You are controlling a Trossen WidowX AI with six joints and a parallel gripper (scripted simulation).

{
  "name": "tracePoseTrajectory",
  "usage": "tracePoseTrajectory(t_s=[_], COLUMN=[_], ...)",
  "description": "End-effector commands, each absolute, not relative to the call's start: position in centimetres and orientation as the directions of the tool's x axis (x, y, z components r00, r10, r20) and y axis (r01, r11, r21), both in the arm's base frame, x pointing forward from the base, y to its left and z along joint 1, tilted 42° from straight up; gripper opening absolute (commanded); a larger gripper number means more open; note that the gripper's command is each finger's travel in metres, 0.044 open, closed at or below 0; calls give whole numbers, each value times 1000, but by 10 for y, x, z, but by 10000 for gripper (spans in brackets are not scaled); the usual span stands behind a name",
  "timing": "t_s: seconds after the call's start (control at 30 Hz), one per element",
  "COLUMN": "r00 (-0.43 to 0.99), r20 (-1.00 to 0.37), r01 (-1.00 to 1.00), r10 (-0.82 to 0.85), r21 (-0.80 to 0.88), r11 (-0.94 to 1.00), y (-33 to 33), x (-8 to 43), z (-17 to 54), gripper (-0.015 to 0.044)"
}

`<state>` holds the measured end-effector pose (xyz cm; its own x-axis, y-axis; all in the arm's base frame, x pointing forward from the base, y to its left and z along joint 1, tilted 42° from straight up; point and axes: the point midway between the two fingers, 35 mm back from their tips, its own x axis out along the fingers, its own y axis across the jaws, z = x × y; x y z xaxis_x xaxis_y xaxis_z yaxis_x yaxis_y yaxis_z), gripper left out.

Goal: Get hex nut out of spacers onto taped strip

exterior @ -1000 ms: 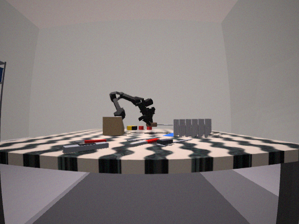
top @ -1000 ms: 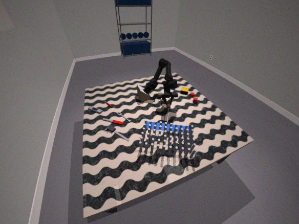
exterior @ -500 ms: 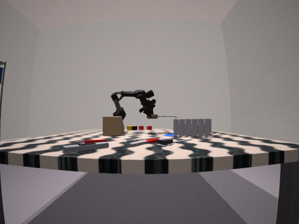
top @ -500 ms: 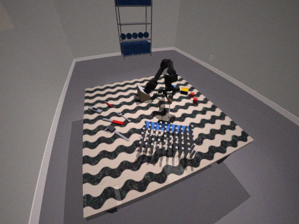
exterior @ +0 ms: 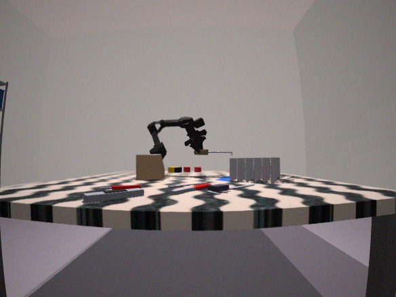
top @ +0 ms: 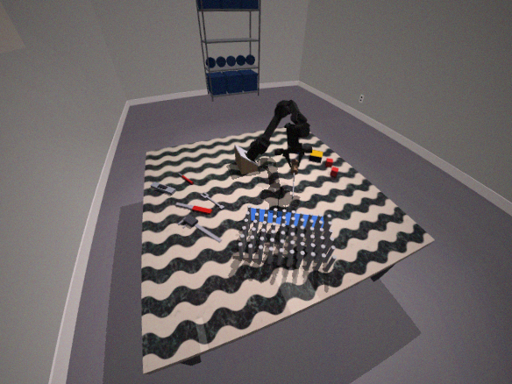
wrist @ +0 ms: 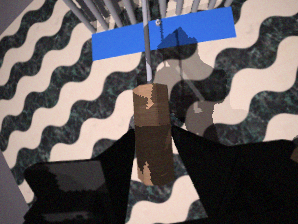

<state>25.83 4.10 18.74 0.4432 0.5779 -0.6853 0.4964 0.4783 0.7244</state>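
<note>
My gripper (top: 295, 163) (exterior: 200, 151) (wrist: 153, 131) is shut on the wooden handle of a hook tool (exterior: 205, 152) (wrist: 151, 107) and holds it in the air. Its thin rod points toward the spacers, roughly level, with a short bent tip turned down near the field's front edge, above spacer height. The grey spacers (top: 241, 251) (exterior: 241, 169) (wrist: 94, 14) stand upright in rows. The blue taped strip (top: 254, 214) (exterior: 223, 178) (wrist: 215, 27) lies in front of them. A tiny light ring-like thing (wrist: 158, 22), apparently the nut, lies on the strip beside the rod in the wrist view.
Red-handled tools (top: 202, 209) (exterior: 125, 187), a grey tool (top: 163, 188) (exterior: 115, 194) and a dark-headed tool (top: 190, 220) (exterior: 218, 187) lie left of the field. A tan block (top: 247, 164) (exterior: 149, 167) stands by the arm base. Red cubes (top: 334, 172) (exterior: 197, 169) and a yellow-black block (top: 316, 155) (exterior: 174, 169) lie right.
</note>
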Motion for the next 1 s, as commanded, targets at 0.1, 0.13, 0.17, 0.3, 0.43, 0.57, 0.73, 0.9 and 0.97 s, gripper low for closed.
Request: tracePoseTrajectory(t_s=[0.1, 0.13, 0.17, 0.3, 0.43, 0.57, 0.73, 0.9, 0.97], r00=[428, 426, 423, 413, 407, 403, 404, 408, 411], r20=[-705, -706, -709, -718, -730, -739, -747, -750, -750], r01=[472, 470, 469, 459, 465, 469, 473, 475, 475], r10=[566, 566, 565, 560, 549, 539, 528, 520, 518], r21=[708, 707, 705, 695, 683, 673, 665, 661, 661], r11=[525, 528, 533, 553, 564, 572, 579, 581, 581], y=[60, 62, 64, 75, 87, 99, 113, 127, 133], x=[259, 259, 258, 257, 255, 252, 248, 242, 239], z=[204, 206, 207, 215, 224, 234, 247, 260, 265], gripper=[0, 0, 0, 0, 0, 0, 0, 0, 0])
